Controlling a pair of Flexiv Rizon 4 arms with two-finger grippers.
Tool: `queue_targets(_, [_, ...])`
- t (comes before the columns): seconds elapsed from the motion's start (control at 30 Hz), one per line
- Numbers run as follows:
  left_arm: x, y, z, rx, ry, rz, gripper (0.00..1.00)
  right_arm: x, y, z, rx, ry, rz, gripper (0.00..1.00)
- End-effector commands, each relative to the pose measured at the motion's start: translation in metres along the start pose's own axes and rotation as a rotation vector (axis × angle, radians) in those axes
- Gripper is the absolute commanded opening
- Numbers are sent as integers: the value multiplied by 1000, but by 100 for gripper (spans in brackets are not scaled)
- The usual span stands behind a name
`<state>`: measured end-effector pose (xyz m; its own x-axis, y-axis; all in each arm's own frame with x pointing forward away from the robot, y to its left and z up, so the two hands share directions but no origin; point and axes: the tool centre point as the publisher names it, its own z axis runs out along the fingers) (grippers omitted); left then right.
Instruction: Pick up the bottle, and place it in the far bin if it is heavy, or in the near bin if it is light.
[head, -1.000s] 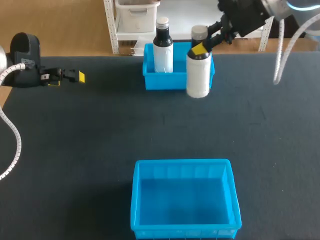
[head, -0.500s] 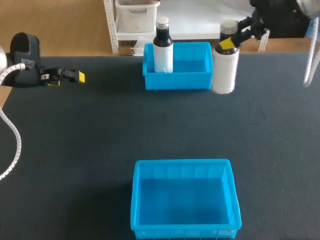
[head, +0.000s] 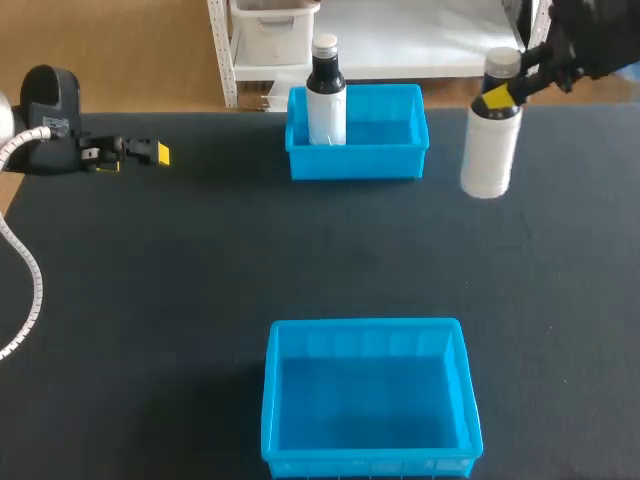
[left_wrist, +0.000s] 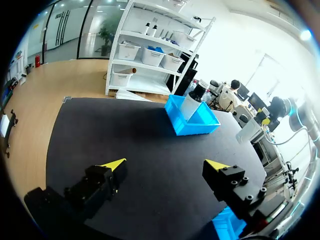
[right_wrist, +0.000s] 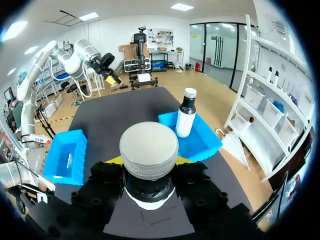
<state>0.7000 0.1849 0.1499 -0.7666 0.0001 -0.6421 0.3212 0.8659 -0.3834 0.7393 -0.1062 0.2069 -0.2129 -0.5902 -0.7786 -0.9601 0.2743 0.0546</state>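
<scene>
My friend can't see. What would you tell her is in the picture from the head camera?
The right claw holds a white bottle by its neck, just right of the far blue bin, where a second bottle stands upright. The near blue bin sits at the front of the dark table, and the left claw is off at the left side.

Two bottles are on view: the standing bottle (head: 326, 100) and the held bottle (head: 490, 150). There are two blue bins, the far bin (head: 400, 160) and the near bin (head: 370, 455). There are also two pincers, the left pincer (head: 155, 153) and the right pincer (head: 500, 97), and one worktop (head: 150, 300).
</scene>
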Motion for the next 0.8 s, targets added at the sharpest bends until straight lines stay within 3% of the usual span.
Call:
queue_targets(0.03, [0, 0, 0, 0, 0, 0, 100, 5, 26, -23, 37, 13, -9, 0])
queue_targets(0.2, [0, 0, 0, 0, 0, 0, 100, 4, 56, -38, 26, 36, -33, 0])
queue_targets(0.43, [0, 0, 0, 0, 0, 0, 100, -18, 108, -46, 11, 30, -61, 0])
queue_targets(0.8, [0, 0, 0, 0, 0, 0, 100, -60, 214, -11, -29, -3, -91, 0])
